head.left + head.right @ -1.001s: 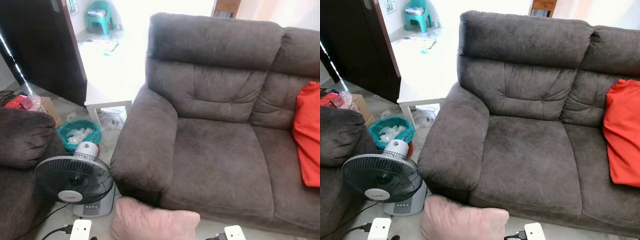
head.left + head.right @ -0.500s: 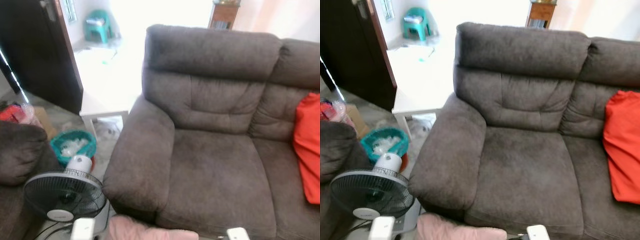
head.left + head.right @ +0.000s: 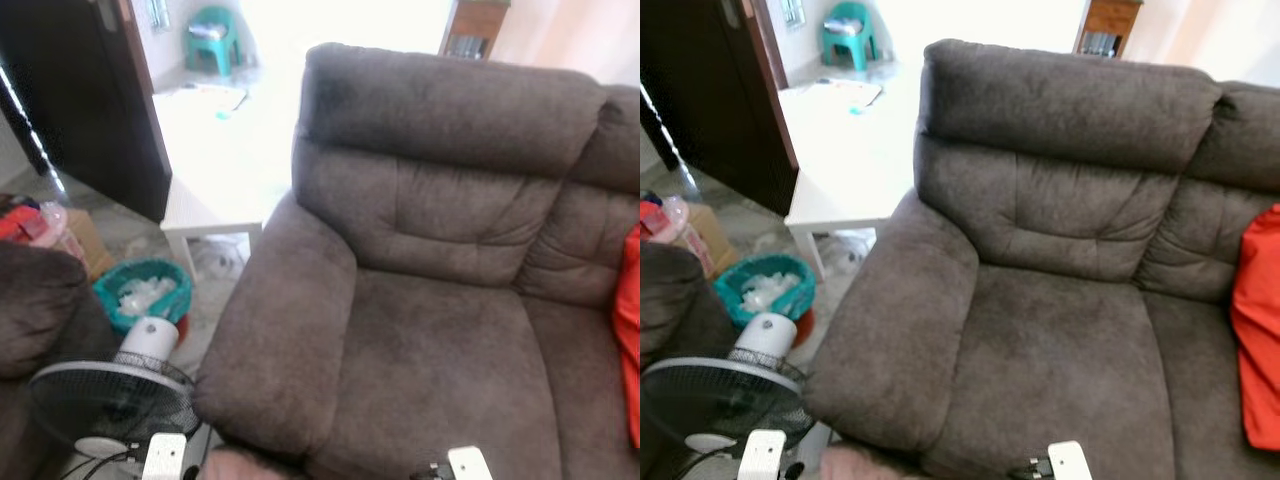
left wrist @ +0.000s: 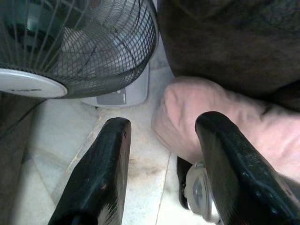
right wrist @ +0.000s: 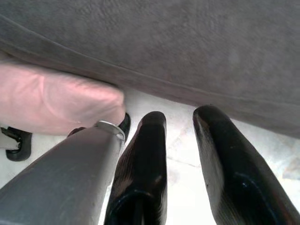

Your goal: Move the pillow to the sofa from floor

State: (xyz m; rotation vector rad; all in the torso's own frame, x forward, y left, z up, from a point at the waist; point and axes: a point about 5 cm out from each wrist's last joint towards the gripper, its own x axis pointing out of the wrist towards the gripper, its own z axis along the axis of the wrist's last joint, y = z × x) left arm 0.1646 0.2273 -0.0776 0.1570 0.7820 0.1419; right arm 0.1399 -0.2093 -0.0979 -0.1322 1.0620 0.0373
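Tiled floor (image 4: 140, 140), one pink pillow (image 4: 206, 126), one sofa (image 3: 430, 300), one fan (image 4: 70, 42), two parted claws (image 4: 161, 126) (image 5: 180, 126).

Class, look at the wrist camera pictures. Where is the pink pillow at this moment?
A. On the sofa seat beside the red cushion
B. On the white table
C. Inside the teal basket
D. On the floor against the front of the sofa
D: the left wrist view shows the pink pillow lying on the tiled floor at the base of the sofa, near the fan, with the left gripper open over it.

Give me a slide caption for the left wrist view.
Open left gripper above the floor beside a pink pillow, fan nearby.
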